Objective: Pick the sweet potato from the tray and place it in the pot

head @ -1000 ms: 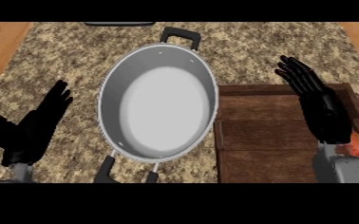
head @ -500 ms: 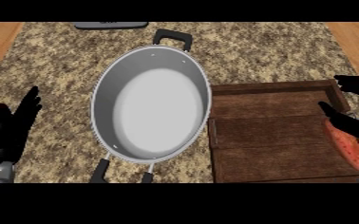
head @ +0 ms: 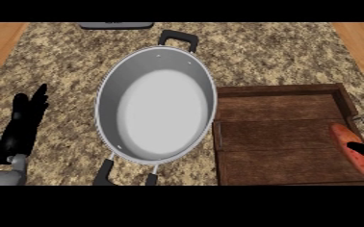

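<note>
- My left hand (head: 22, 125) is resting at the lower left edge over the granite counter (head: 64, 62), its fingers straight, pointing up and holding nothing.
- My right hand (head: 356, 149) is showing only as a dark tip at the far right edge; I cannot tell how its fingers stand.
- The sweet potato (head: 347, 144) is lying in the wooden tray (head: 277, 90), touching that dark tip.
- To the right of my left hand, the pot (head: 117, 96) is sitting just beside the tray, with nothing inside.
- Farthest away, a dark flat object (head: 116, 25) is lying at the counter's far edge.
</note>
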Action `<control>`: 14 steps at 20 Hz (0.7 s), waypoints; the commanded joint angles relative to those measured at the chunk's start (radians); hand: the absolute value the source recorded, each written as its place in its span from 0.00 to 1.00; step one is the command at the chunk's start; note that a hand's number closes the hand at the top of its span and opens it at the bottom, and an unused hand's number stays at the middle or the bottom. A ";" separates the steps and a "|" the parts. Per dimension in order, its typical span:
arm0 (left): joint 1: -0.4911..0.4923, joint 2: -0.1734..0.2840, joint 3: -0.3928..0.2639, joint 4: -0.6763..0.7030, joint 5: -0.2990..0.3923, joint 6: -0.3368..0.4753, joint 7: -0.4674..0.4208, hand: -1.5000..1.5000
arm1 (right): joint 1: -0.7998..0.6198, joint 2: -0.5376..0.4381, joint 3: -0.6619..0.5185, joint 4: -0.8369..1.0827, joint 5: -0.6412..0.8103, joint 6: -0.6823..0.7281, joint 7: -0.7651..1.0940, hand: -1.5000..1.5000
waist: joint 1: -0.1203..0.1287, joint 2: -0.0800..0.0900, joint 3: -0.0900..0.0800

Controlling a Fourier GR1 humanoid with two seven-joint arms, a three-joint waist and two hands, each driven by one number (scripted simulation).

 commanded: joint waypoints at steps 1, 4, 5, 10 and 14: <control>0.030 -0.013 -0.009 -0.005 -0.024 0.020 0.004 0.50 | 0.027 -0.166 -0.044 -0.111 -0.009 0.158 0.216 0.00 | 0.003 -0.003 -0.002; -0.028 0.002 0.004 0.009 -0.016 -0.006 0.017 0.50 | -0.037 -0.240 -0.024 -0.131 -0.050 0.281 0.366 0.00 | 0.016 0.002 -0.001; -0.034 0.005 -0.002 0.011 -0.018 -0.012 0.032 0.50 | 0.001 -0.256 0.009 -0.161 -0.044 0.320 0.399 0.00 | 0.009 0.001 -0.002; -0.055 0.002 0.001 0.029 -0.009 -0.037 0.021 0.50 | -0.086 -0.353 0.059 -0.104 -0.202 0.531 0.573 0.00 | 0.037 0.009 -0.002; -0.032 -0.001 0.004 0.008 -0.036 -0.018 0.039 0.50 | -0.091 -0.345 0.069 -0.162 -0.373 0.626 0.729 0.00 | 0.024 0.001 0.000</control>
